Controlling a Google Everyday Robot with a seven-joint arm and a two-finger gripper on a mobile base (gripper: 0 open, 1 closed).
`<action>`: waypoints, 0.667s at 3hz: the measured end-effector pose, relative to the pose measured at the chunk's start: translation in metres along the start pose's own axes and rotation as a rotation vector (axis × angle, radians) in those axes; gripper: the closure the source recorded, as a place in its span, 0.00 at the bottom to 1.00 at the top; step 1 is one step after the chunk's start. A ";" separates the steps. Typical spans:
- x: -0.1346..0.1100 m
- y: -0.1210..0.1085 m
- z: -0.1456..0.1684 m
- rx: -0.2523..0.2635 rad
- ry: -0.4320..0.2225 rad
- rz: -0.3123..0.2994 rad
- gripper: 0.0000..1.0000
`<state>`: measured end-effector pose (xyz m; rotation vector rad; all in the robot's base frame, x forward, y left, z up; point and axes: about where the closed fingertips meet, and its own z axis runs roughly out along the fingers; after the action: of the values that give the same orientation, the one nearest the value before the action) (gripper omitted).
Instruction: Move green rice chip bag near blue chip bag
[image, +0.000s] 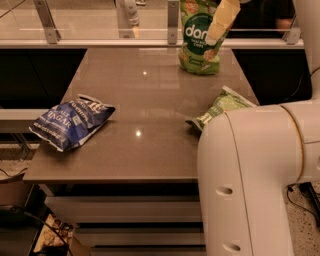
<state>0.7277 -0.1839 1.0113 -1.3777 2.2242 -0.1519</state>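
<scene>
Currently the green rice chip bag (197, 47) stands upright at the far edge of the desk (150, 95), right of middle, with the hand (222, 22) above that edge, overlapping the bag's top; whether the hand is apart or clamped I cannot tell. The blue chip bag (72, 122) lies flat at the desk's left edge, and a light green bag (220, 107) lies at the desk's right edge, partly behind the white arm (250, 185)

Dim, warm indoor light from overhead. Two small glare spots on the glossy desk (150, 100), one mid-surface, one farther back. Soft shadow under blue chip bag (72, 122). Tool (220, 25), at top edge against green rice chip bag (197, 52), catches light. Under-desk dark.
</scene>
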 end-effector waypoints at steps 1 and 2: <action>0.003 -0.004 0.011 0.003 0.004 0.005 0.00; 0.003 -0.008 0.020 0.009 0.003 0.005 0.00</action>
<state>0.7422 -0.1871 0.9961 -1.3680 2.2262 -0.1616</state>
